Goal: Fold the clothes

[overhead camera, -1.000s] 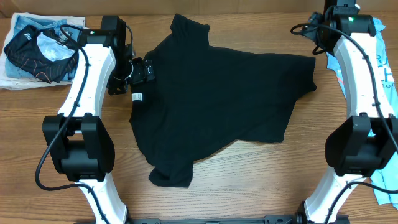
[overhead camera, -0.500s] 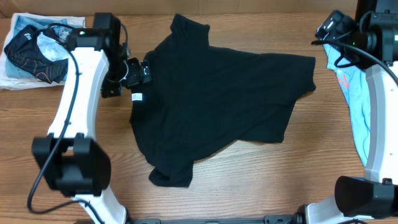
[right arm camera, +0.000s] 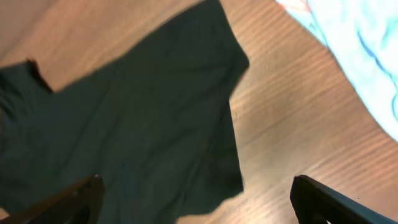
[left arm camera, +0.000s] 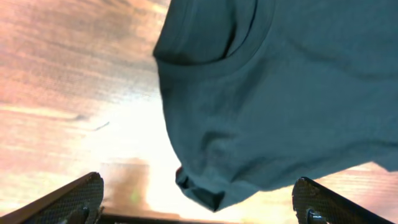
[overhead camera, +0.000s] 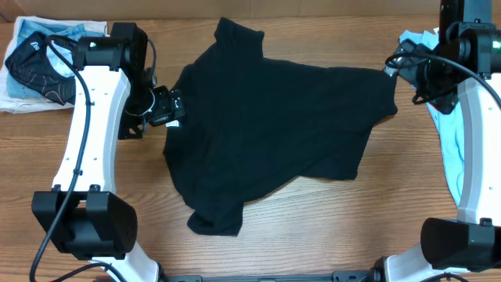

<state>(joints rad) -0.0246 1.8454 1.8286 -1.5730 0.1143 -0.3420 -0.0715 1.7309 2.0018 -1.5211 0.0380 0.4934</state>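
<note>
- Overhead, the light fell bright and even from above. The black T-shirt [overhead camera: 274, 133] had crisp outlines but was so dark that its folds barely showed.
- Shadows on the table [overhead camera: 313, 227] around the shirt's hem were faint and soft-edged.
- In the left wrist view the shirt looked washed out to a grey-teal. The wood left of and below its collar burned out into white-yellow glare.
- That view was soft all over, the wood grain smeared beside the shirt.
- In the right wrist view the shirt read dull dark green with blurred edges.
- The light blue cloth [right arm camera: 360, 56] to the shirt's right was pale, nearly overexposed and out of focus.
</note>
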